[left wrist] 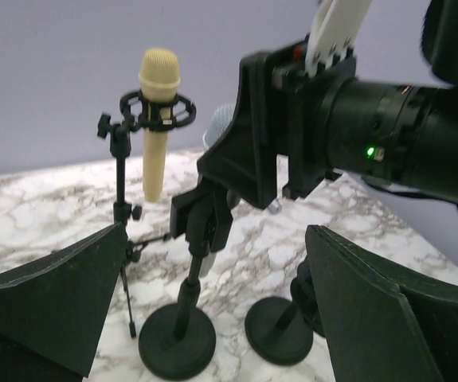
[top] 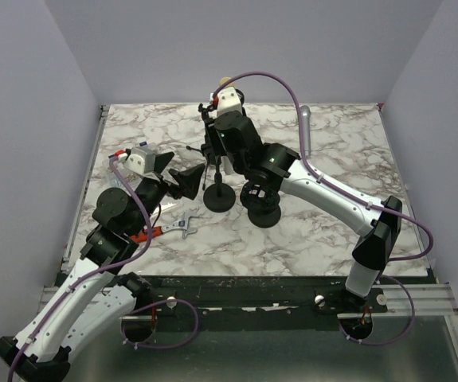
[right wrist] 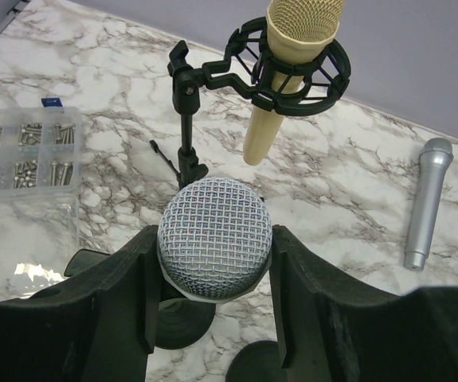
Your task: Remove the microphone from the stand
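The right gripper point(right wrist: 213, 239) is closed around the microphone point(right wrist: 215, 211). Its two black fingers point(right wrist: 125, 294) press against either side of the silver mesh head, with no gap showing in the right wrist view. In the left wrist view the same gripper sits at the top of the stand point(left wrist: 189, 286), directly above the stand's black clip point(left wrist: 203, 219). A little mesh shows behind the gripper.

I judge that the microphone is not yet out. The clip hangs just under the gripper, in line with the head, and the stand's round base point(left wrist: 177, 338) sits flat on the marble table point(right wrist: 348, 183). So the grasp looks made, and pulling the microphone clear of the clip is what remains.

The left gripper point(top: 179, 173) hovers to the left of the stand with its fingers spread wide. It holds nothing and touches nothing. It looks placed to steady the stand, though that is only a guess.

Just to the right of the stand is a second round base point(left wrist: 279, 333), and I cannot see what it carries. Behind the stand, a cream microphone point(right wrist: 260, 131) hangs in a shock mount point(right wrist: 324, 76) on a thin tripod stand point(right wrist: 187, 135), untouched. Farther behind and to the right of the stand, a silver handheld microphone point(right wrist: 426, 203) lies flat on the table. A clear box of screws point(right wrist: 21, 155) sits to the left of the stand, and an adjustable wrench point(top: 177, 228) lies near its front left.
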Robot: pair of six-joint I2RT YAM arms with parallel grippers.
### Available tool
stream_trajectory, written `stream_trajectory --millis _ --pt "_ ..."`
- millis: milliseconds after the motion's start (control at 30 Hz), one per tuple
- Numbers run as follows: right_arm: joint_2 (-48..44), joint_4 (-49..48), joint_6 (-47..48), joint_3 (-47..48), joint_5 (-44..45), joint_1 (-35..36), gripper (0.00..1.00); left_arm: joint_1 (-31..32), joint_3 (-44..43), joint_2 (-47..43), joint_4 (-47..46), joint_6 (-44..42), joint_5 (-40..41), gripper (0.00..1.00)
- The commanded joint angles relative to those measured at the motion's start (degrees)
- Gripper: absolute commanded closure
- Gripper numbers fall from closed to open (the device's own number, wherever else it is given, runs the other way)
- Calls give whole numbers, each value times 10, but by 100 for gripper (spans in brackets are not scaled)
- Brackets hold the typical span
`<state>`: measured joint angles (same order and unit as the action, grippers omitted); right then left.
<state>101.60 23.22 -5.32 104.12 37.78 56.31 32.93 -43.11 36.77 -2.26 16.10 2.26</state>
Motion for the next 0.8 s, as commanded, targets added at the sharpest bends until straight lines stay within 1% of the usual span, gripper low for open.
stream_trajectory --millis 0,67,133,200,333,467,567,667,767 --pt "10 15 -10 7 -26 5 99 -13 6 15 -101 -41 -2 1" --pt "8 16 -11 7 -26 5 99 -30 11 37 -111 -34 -29 1" --pt "7 16 -11 5 -26 5 99 -64 4 66 -109 5 -82 1" --pt "6 16 -12 5 -25 5 99 -88 3 90 -115 36 -111 1" --pt "5 15 -12 8 -28 5 99 -96 39 116 -192 24 -176 2" --pt "2 17 -13 5 -33 5 99 -97 39 158 -202 6 -239 2" --pt "-2 17 -13 2 -33 5 99 -97 7 200 -168 -4 -248 2" --pt "-2 17 -15 1 -39 5 99 -97 -30 231 -133 -14 -237 2" --pt "-3 17 -15 -1 -41 5 99 -99 -55 255 -113 -20 -231 5"
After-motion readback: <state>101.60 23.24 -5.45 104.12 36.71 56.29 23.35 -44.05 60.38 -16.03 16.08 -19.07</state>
